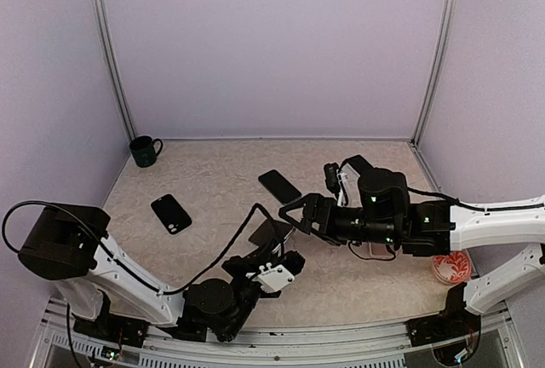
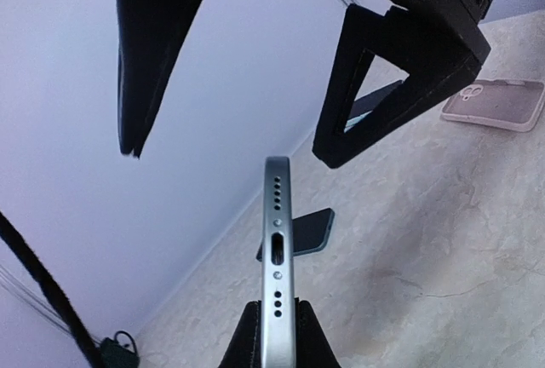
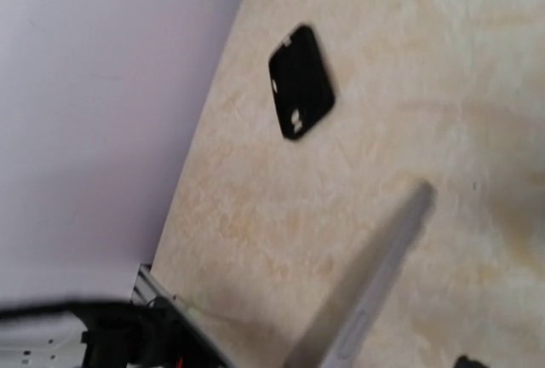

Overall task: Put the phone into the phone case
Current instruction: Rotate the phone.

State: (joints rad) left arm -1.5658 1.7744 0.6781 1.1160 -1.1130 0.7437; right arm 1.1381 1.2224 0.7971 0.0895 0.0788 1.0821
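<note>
We see the left end effector (image 2: 277,338) clamped on the phone (image 2: 278,232), holding it edge-on above the tabletop (image 2: 443,249). The right end effector (image 1: 289,217) stands spread wide near the phone's far end, gripping nothing. A pale phone case (image 2: 494,102) lies flat beyond.

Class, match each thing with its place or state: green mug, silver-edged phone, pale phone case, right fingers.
Things: 1 green mug; 2 silver-edged phone; 3 pale phone case; 4 right fingers.
Places or states: a gripped by the left fingers; b flat on the table; c spread open; d table's far left corner.
Pairs: 1-d; 2-a; 3-b; 4-c.
</note>
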